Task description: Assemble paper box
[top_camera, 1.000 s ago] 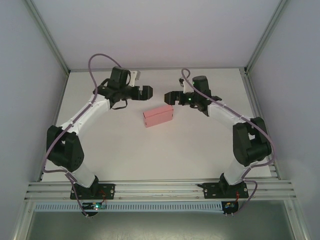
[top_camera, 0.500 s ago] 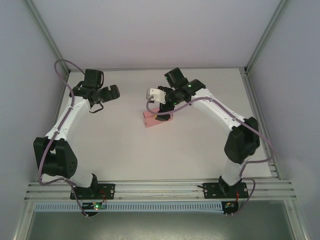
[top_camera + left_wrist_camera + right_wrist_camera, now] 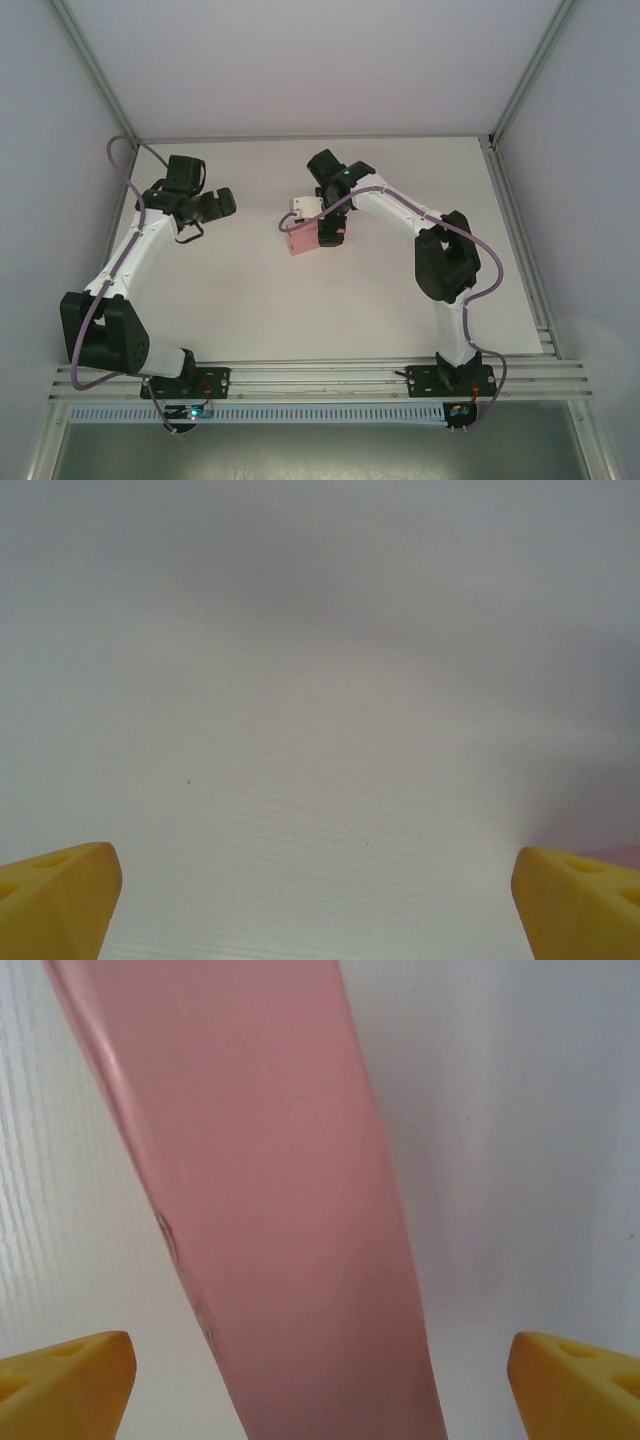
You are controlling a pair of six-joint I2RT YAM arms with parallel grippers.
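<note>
Top view: paper box (image 3: pixel 300 240) already a folded rectangular block, directly under right gripper (image 3: pixel 328 232); left gripper (image 3: pixel 215 205) well apart, empty. Left wrist: jaws wide over bare table (image 3: pixel 320 730). Right wrist: jaws wide, straddling paper box (image 3: pixel 260 1190) without contact; end flaps unseen, probably final tucks remain.

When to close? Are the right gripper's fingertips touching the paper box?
Apart. Right wrist view: table shows between the paper box and each fingertip of the right gripper.

Table (image 3: pixel 300 320): white, matte, flat. On it: one paper box (image 3: pixel 300 239), pink, rectangular, lying near centre.
</note>
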